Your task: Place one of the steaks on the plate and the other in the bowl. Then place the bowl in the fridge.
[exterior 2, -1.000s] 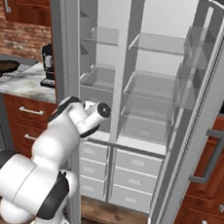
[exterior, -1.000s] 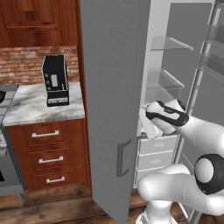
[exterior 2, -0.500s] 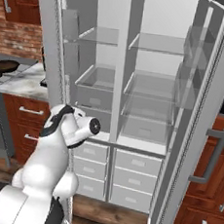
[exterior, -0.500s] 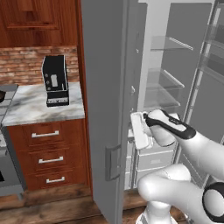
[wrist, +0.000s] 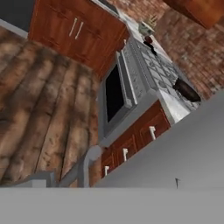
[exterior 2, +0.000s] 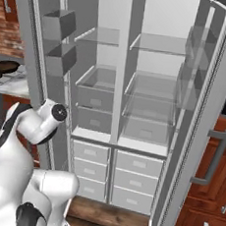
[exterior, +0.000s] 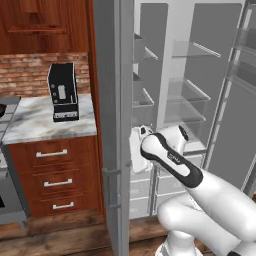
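1. Claw [exterior: 134,150] sits at the inner edge of the fridge's left door [exterior: 107,125], low down, about level with the lowest glass shelf. Its fingers are spread wide and we see nothing between them.
2. Its fingertips are tucked behind the door edge in the left base view, so we cannot tell whether they touch the door.
3. Fridge [exterior 2: 131,62] stands open, both doors swung out. Its glass shelves [exterior 2: 156,44] are just beyond and above the claw, and the grey drawers [exterior 2: 132,164] are below and beyond it.
4. Door handle [exterior: 111,187] is on the far face of the door from the claw, slightly lower. In the hand view it shows as a grey bar [wrist: 83,168] at the lower left, off to one side.
5. Hand camera looks past the door's grey face down at the wood floor [wrist: 39,109], the oven [wrist: 116,94] and the frying pan [wrist: 187,89] on the stove top, all well apart from the claw.
6. Coffee machine [exterior: 63,92] stands on the marble counter [exterior: 45,122], on the far side of the door from the claw, with the wooden drawers [exterior: 52,175] below it.
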Available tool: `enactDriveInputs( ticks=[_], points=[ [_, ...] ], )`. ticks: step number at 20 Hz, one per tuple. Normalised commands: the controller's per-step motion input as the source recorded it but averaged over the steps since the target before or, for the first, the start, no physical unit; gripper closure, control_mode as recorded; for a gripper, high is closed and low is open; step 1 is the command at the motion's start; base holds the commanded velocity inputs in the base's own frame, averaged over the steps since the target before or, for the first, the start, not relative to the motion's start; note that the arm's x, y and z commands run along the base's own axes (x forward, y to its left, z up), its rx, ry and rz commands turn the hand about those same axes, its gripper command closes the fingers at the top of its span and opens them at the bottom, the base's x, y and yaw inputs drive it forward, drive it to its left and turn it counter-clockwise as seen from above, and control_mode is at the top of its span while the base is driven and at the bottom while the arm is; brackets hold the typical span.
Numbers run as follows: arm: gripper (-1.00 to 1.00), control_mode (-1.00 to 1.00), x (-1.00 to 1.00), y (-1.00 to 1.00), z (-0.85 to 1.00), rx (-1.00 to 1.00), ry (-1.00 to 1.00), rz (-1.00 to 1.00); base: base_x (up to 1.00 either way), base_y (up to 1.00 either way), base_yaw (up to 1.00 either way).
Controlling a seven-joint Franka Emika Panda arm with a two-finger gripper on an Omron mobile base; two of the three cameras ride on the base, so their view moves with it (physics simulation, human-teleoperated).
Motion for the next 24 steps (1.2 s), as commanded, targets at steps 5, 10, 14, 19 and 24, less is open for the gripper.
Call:
enactDriveInputs(
  ticks=[5, 10, 14, 19, 24],
  points=[
    [-1.00, -1.00, 0.07, 1.00, 0.17, -0.19, 0.39, -0.09, 0.00, 0.00, 0.00],
    [-1.00, -1.00, 0.03, 0.61, 0.19, -0.14, 0.30, -0.08, 0.00, 0.00, 0.00],
    [-1.00, -1.00, 0.06, -0.58, 0.60, -0.18, 0.11, -0.01, 0.00, 0.00, 0.00],
    [-1.00, -1.00, 0.06, -0.97, 0.99, -0.13, 0.31, -0.02, 0.00, 0.00, 0.00],
    [-1.00, -1.00, 0.21, -0.84, 0.91, -0.23, 0.24, 0.18, 0.00, 0.00, 0.00]
  ],
)
